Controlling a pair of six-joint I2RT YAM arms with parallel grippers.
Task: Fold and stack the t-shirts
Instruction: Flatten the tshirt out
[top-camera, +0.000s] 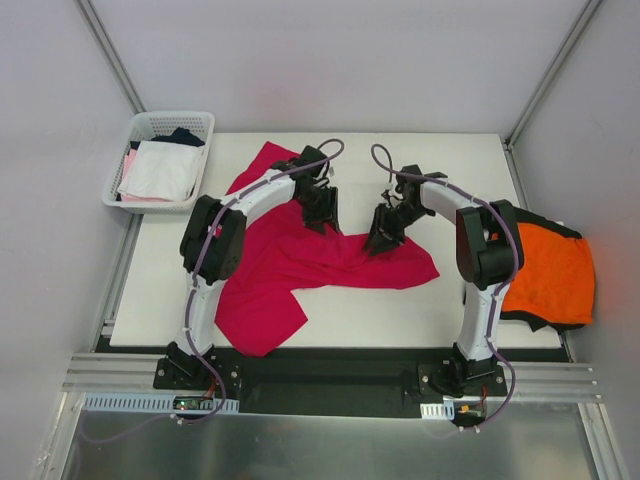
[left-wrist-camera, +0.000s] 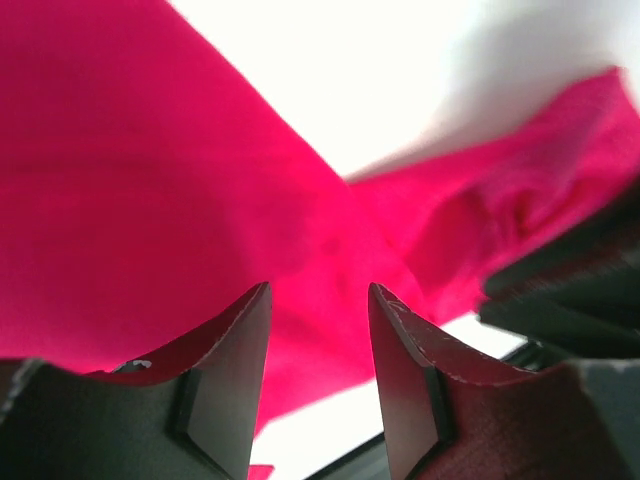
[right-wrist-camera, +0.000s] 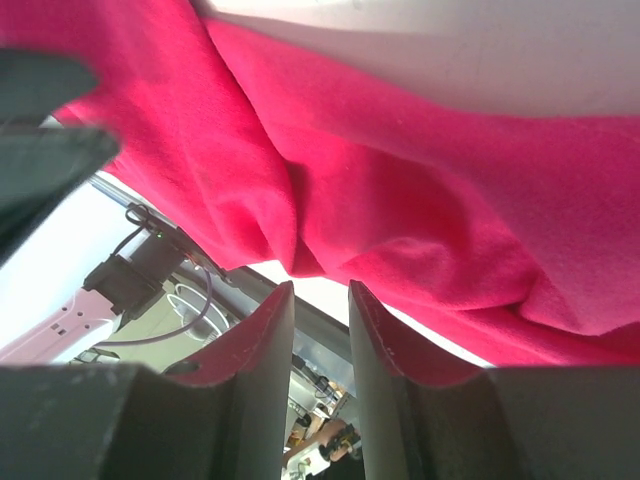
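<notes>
Your left tool and right tool are both standing parted, tips close to the crimson t-shirt sprawling mid-tabletop. The arms are hiding its middle. The orange t-shirt is overhanging the right edge.

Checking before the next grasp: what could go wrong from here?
1. Magenta t-shirt lies bunched at left gripper and right gripper; a pinch may catch extra layers.
2. Those grippers sit close together; they could collide.
3. Orange t-shirt overhangs the right edge of the table; it could slide off.
</notes>
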